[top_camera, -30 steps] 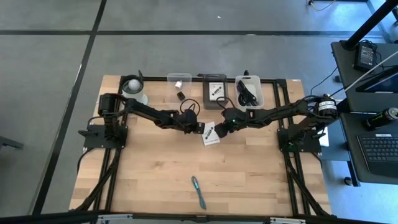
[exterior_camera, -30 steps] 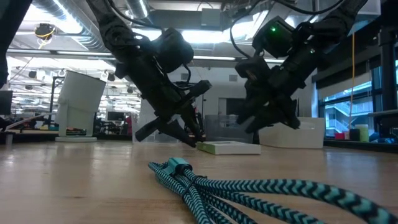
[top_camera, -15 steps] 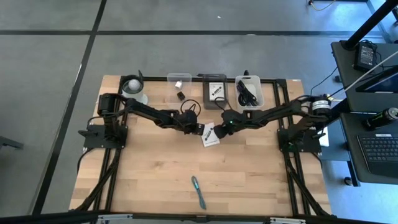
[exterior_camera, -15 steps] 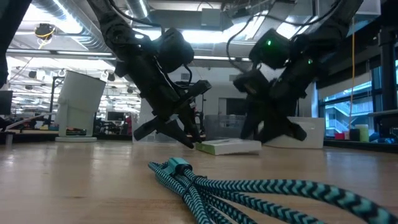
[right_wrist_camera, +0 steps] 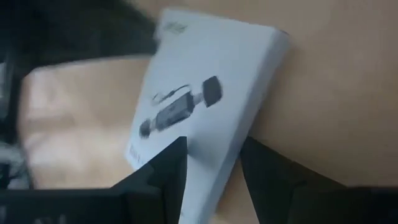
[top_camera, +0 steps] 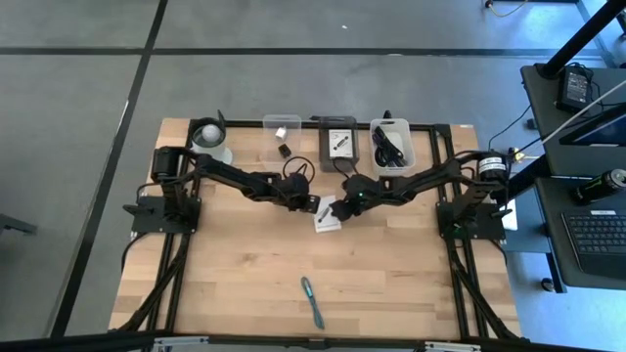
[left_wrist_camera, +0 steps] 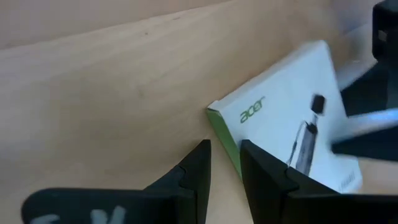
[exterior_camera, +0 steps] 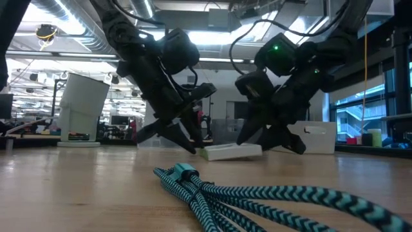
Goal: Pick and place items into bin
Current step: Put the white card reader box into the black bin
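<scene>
**2 grippers meet at the white box in mid-table**

While both arms reach inward from their bases at the table's 2 sides, the wooden table (top_camera: 245, 284) carries everything else. Along its far edge stand a white round container (top_camera: 209, 138) at the left, then a clear bin (top_camera: 282, 125) with a small item inside, a grey flat tray (top_camera: 339, 159) bearing a white card, and a second clear bin (top_camera: 392, 144) holding a black coiled cable (top_camera: 389, 149).

Near the table's middle lies the white box (top_camera: 327, 216), tipped slightly on the wood, printed with a green brand name and a picture of a slim dark device; the left wrist view shows its green side edge (left_wrist_camera: 225, 143).

From the box's left comes the left gripper (top_camera: 315, 204). Its 2 fingers (left_wrist_camera: 198, 171) stand a narrow gap apart with the box's corner edge right at that gap; whether they pinch it I cannot tell.

From the other side, the right gripper (top_camera: 341, 208) has its fingers (right_wrist_camera: 169, 163) spread, straddling the box's edge, which sits in the gap between them. The low view shows the box (exterior_camera: 230, 151) tipped slightly, one end raised under this gripper.

Toward the near edge, well apart from both grippers, lies a teal braided cable (top_camera: 311, 299).
</scene>
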Controlling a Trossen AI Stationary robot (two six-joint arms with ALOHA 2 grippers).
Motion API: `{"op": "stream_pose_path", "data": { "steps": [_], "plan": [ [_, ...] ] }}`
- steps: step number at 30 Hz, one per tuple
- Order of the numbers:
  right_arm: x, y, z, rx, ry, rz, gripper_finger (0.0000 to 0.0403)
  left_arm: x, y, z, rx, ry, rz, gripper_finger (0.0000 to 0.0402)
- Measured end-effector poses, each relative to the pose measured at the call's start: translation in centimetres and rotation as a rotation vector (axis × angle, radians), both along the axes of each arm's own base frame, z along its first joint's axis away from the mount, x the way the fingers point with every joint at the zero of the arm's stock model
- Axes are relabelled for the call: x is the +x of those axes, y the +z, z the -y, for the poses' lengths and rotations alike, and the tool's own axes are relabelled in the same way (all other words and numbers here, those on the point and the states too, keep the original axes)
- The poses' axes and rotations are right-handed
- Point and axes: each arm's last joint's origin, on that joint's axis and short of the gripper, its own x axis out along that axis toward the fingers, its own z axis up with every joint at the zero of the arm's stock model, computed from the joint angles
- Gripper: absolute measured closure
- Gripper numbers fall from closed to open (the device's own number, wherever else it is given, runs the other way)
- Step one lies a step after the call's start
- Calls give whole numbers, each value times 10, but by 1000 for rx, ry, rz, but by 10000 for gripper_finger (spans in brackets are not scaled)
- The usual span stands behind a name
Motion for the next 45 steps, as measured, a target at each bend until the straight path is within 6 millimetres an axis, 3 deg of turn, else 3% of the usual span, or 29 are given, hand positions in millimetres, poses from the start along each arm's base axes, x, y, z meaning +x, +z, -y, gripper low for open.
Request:
{"op": "stream_pose_path", "data": {
  "steps": [8, 11, 16, 22, 31, 40, 45],
  "plan": [
    [3, 4, 0, -34, -5, 47, 255, 0, 0, 0, 2, 3, 9, 322],
    [4, 6, 1, -52, -4, 72, 276, 2, 1, 0, 2, 8, 29, 323],
    [5, 8, 2, -48, -35, 82, 345, 2, 2, -1, 21, -5, 44, 323],
    [6, 10, 3, -68, -31, 95, 351, 0, 15, -4, 92, -94, 58, 322],
    [1, 28, 3, -100, -27, 121, 360, -15, 65, -16, 230, -167, 121, 302],
    [-16, 77, 5, -155, -126, 218, 361, -51, 125, -34, 428, -241, 177, 292],
    [-30, 105, 27, -144, -259, 252, 362, -76, 152, -34, 546, -321, 176, 298]
  ]
}}
